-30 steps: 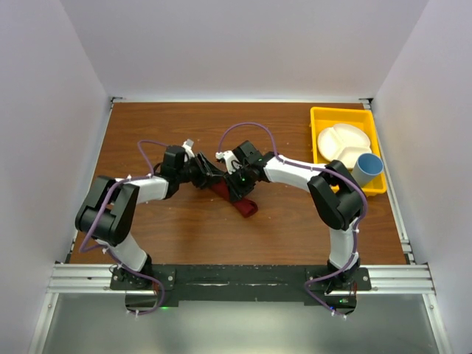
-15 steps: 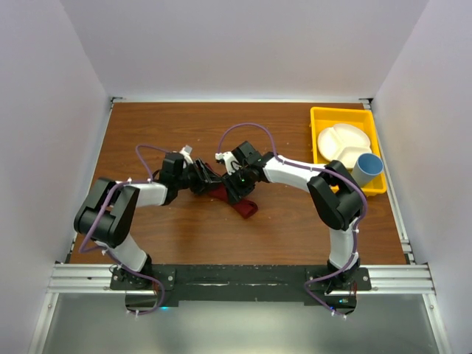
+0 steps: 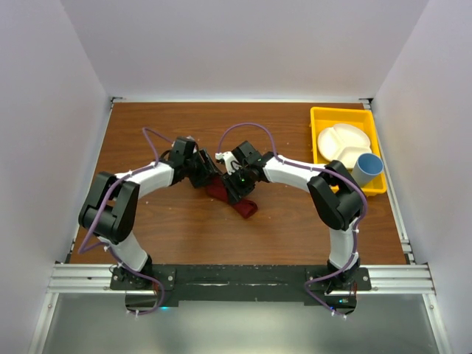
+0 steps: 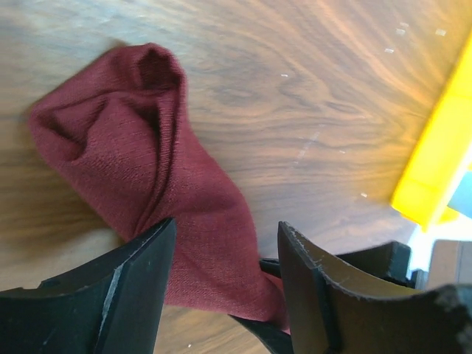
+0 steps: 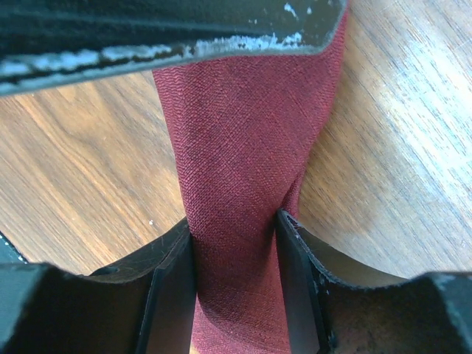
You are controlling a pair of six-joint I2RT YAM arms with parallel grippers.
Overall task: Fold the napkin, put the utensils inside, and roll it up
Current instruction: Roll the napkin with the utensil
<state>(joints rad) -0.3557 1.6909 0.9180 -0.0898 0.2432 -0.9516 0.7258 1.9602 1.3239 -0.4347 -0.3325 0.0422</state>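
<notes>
The napkin [image 3: 237,198] is a dark red roll lying slantwise on the wooden table, between the two arms. In the left wrist view the napkin [image 4: 140,140] runs from a puffy open end down between my left gripper [image 4: 225,236], which stands open: one finger lies against the cloth and bare table shows beside the other. My right gripper [image 5: 234,228] is part open around the napkin [image 5: 236,147], both pads pressing the sides of the roll. From above, my left gripper [image 3: 205,175] and right gripper [image 3: 234,186] sit close together over the roll's far end. The utensils are hidden.
A yellow bin [image 3: 324,118] stands at the back right with a white divided plate [image 3: 343,144] and a blue cup [image 3: 367,168] in it. Its corner, the yellow bin [image 4: 442,162], shows in the left wrist view. White walls enclose the table on three sides.
My left gripper's jaws have widened, and the left arm has swung its wrist back and to the right. The right arm and the napkin have stayed in place.
</notes>
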